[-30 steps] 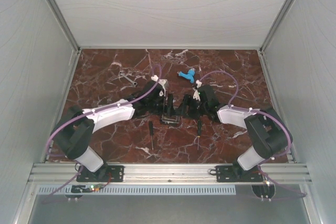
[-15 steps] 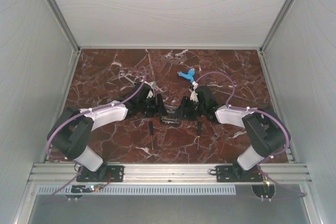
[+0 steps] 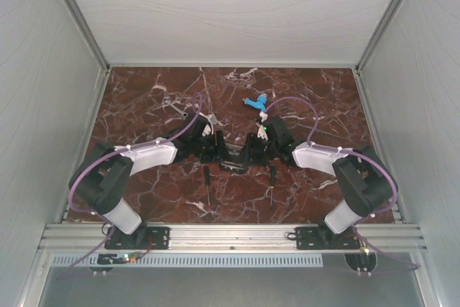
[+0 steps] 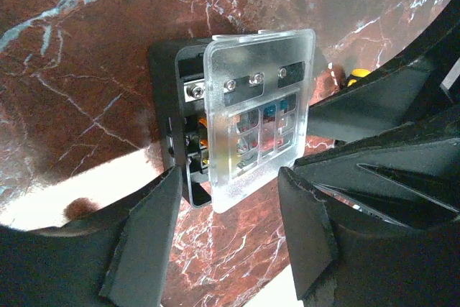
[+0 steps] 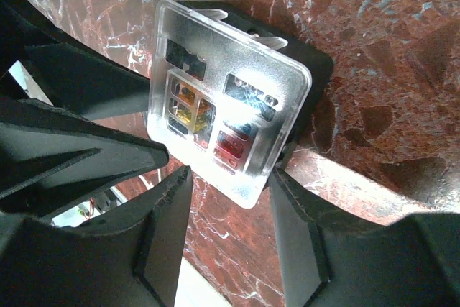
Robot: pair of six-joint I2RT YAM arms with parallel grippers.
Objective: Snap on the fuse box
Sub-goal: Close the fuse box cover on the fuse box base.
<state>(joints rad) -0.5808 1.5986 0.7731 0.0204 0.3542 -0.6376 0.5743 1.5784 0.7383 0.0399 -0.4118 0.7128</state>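
The fuse box (image 3: pixel 233 159) lies on the marble between my two grippers. Its black tray (image 4: pixel 162 98) holds coloured fuses, and the clear lid (image 4: pixel 251 98) lies over it, shifted sideways so the tray's left strip shows. My left gripper (image 4: pixel 230 174) is open, its fingertips (image 4: pixel 169 199) standing either side of the box's near end. From the opposite side, my right gripper (image 5: pixel 231 172) is part open at the box: one finger (image 5: pixel 291 199) presses the tray (image 5: pixel 316 70) and the other meets the lid (image 5: pixel 230 98) edge. In the top view the left gripper (image 3: pixel 218 153) and right gripper (image 3: pixel 249 153) nearly meet.
Two black-handled screwdrivers (image 3: pixel 206 181) (image 3: pixel 272 177) lie just in front of the box. A blue plastic piece (image 3: pixel 256 103) sits behind it, and a metal tool (image 3: pixel 180 111) lies at the back left. White walls stand on three sides of the table.
Both arms have drawn in toward the fuse box from either side. Both grippers have narrowed, and the right one has come to rest against the box.
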